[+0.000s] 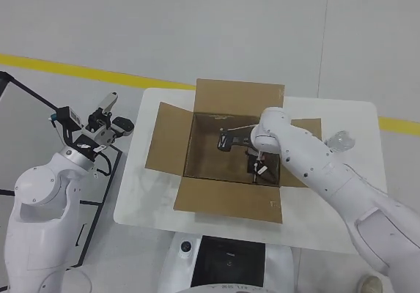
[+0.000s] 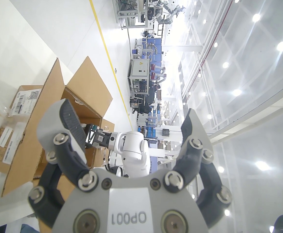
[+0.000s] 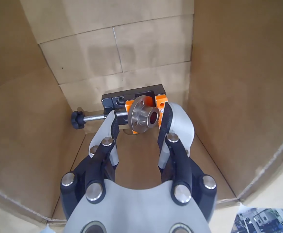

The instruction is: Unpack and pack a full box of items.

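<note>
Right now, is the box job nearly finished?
Done: the box has open flaps, and a clear bag lies outside. In hand: the right pincer straddles a metal part on the box floor. Still to do: I can't tell whether it's coming out or going in.

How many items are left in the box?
1: an orange-and-black metal part on the box floor, straddled by the right gripper. Others may be hidden.

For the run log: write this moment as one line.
right gripper: inside cardboard box, at metal part | left gripper: open, beside table
</note>
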Tool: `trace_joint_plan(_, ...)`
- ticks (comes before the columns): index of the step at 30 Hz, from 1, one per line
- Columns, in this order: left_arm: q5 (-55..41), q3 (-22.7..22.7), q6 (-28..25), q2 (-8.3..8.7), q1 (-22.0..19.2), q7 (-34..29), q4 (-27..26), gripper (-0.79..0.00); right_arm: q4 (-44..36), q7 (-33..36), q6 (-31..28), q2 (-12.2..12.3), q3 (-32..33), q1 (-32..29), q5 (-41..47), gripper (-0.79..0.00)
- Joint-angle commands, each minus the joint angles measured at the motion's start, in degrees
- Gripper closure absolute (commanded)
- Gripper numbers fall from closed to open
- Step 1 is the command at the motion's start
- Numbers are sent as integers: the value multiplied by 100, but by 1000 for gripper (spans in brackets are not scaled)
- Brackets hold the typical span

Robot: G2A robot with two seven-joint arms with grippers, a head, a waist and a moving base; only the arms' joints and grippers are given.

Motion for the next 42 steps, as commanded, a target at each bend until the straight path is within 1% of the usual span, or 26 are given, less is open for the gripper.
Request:
trace_joint_plan(1,0,0,0,0,0,0,0,-785,188,-23,-13,-82,-118,54,-37,-342)
trace_joint_plan(9,0,0,0,0,0,0,0,-785,1046,-224,-84,-473,-520,279,-92,-345)
trace_joint_plan(13,0,0,0,0,0,0,0,-785,1396,-316,-103,-638,-666,344,-176,-320)
trace_joint_plan(16,0,0,0,0,0,0,0,-785,1579,-342,-78,-754,-743,388,-216,-246)
trace_joint_plan(18,0,0,0,0,0,0,0,-785,1678,-324,-77,-817,-768,424,-215,-154)
trace_joint_plan(19,0,0,0,0,0,0,0,-785,1722,-320,-89,-843,-771,443,-205,-126)
trace_joint_plan(20,0,0,0,0,0,0,0,-785,1761,-306,-97,-865,-776,463,-209,-40)
trace_joint_plan(21,0,0,0,0,0,0,0,-785,1794,-302,-112,-883,-775,478,-203,0)
trace_joint_plan(25,0,0,0,0,0,0,0,-785,1880,-323,-164,-927,-734,536,-172,0)
trace_joint_plan(31,0,0,0,0,0,0,0,-785,1842,-408,-189,-915,-608,567,-140,0)
trace_joint_plan(37,0,0,0,0,0,0,0,-785,1578,-582,-340,-795,-372,516,-34,0)
trace_joint_plan(42,0,0,0,0,0,0,0,-785,1336,-489,-371,-676,-224,399,-47,0)
